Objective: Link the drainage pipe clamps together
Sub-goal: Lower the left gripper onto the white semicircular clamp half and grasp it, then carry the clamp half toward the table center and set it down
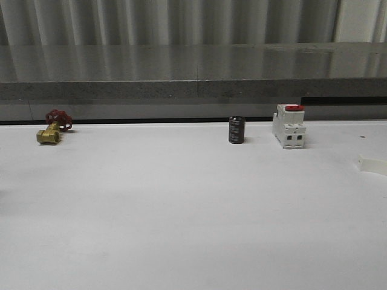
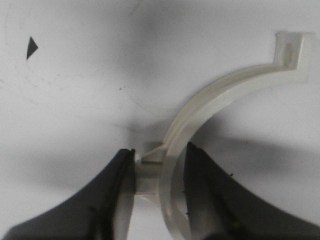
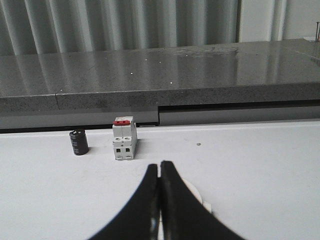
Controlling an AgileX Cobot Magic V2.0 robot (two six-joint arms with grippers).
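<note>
Front view, far left of the white desk (image 1: 181, 211): a brass valve (image 1: 49, 134) with a red handwheel, lying near the back edge. Well to its right, a small dark cylinder (image 1: 236, 130) stands upright; just beside that, a white breaker (image 1: 289, 125) with a red top, also upright. At the right edge of the desk, a pale white piece (image 1: 372, 165) pokes into frame; too little shows to name it. Behind the desk runs a grey stone ledge (image 1: 193, 75). Left wrist view: left gripper (image 2: 159, 172) has its two black fingers (image 2: 117, 195) closing on a white half-ring clamp (image 2: 200, 107), at one end where the flat tab juts sideways; the arc sweeps away from the fingers over the white surface, ending in the other tab. Whether the clamp is lifted or resting on the desk, cannot tell. A small dark triangular mark (image 2: 31, 47) sits on the surface, well apart from the clamp. Right wrist view: right gripper (image 3: 159, 172) has its fingers pressed together, tips touching, nothing seen between them. Just behind the fingers, a curved white sliver (image 3: 196, 196) lies on the desk, mostly hidden, possibly the second clamp. Beyond, the cylinder and breaker stand side by side near the ledge.
</note>
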